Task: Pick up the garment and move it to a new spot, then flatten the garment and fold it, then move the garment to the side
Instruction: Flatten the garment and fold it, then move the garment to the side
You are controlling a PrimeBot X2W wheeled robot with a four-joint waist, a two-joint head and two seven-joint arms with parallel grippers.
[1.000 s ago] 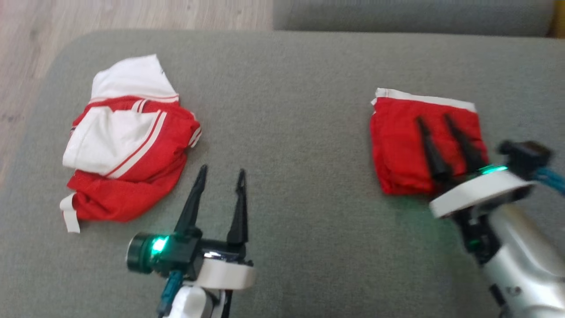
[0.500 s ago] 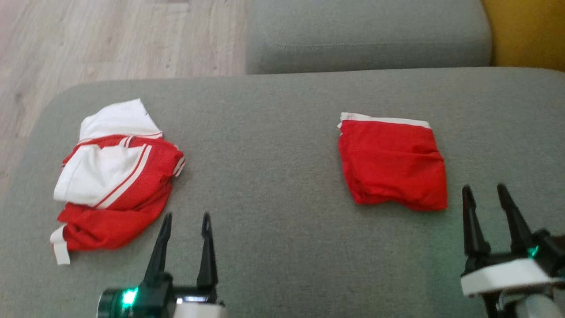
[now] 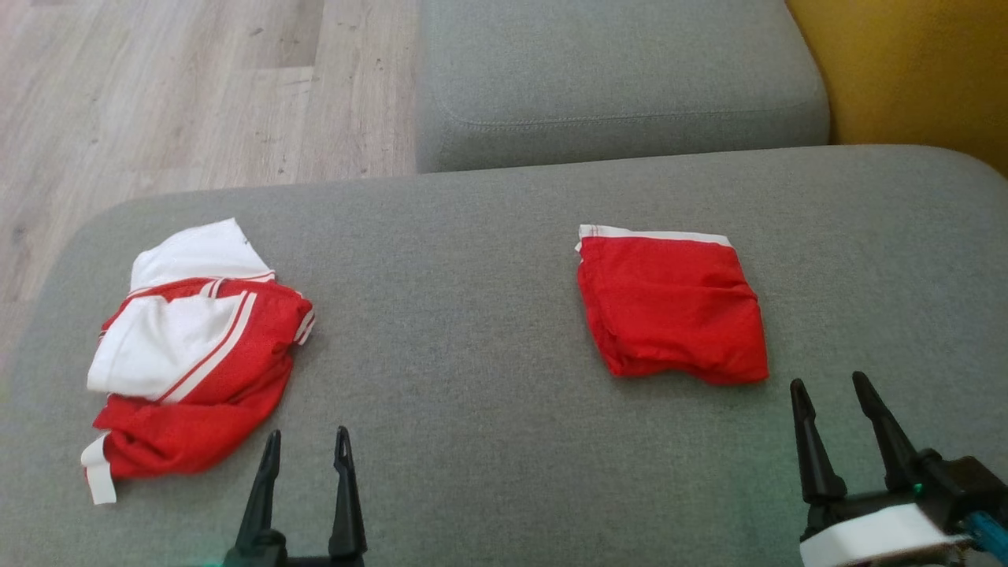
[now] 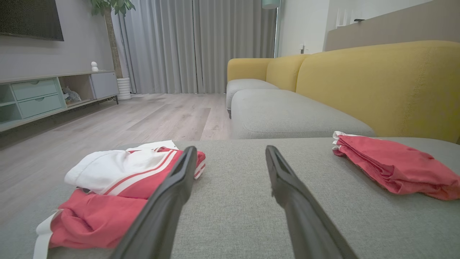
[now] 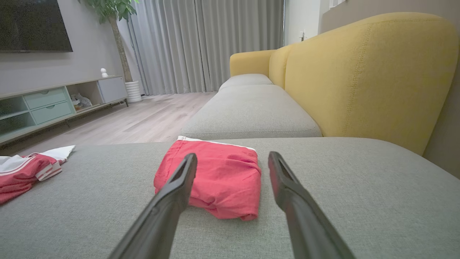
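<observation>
In the head view, the right gripper (image 3: 829,383) is seen drawn back to the lower right of the frame, where a second ago its fingers lay over the folded red garment (image 3: 669,315). The whole picture has shifted too, so the camera has moved. The garment is left lying right of centre on the grey cushion (image 3: 488,409), folded and touched by nothing, so the fold is judged done and only the move to the side remains (if this spot is not already counted as the side). The left gripper (image 3: 307,433) is held at the lower left, fingers pointing up the frame, parted and empty, just beside a crumpled red-and-white garment (image 3: 193,354). In the left wrist view, the fingers are seen spread above bare cushion, with the crumpled garment at lower left and the folded one at right. In the right wrist view, the right gripper's fingers are parted, nothing is held between them, and they are aimed low along the cushion at the folded garment just ahead.
</observation>
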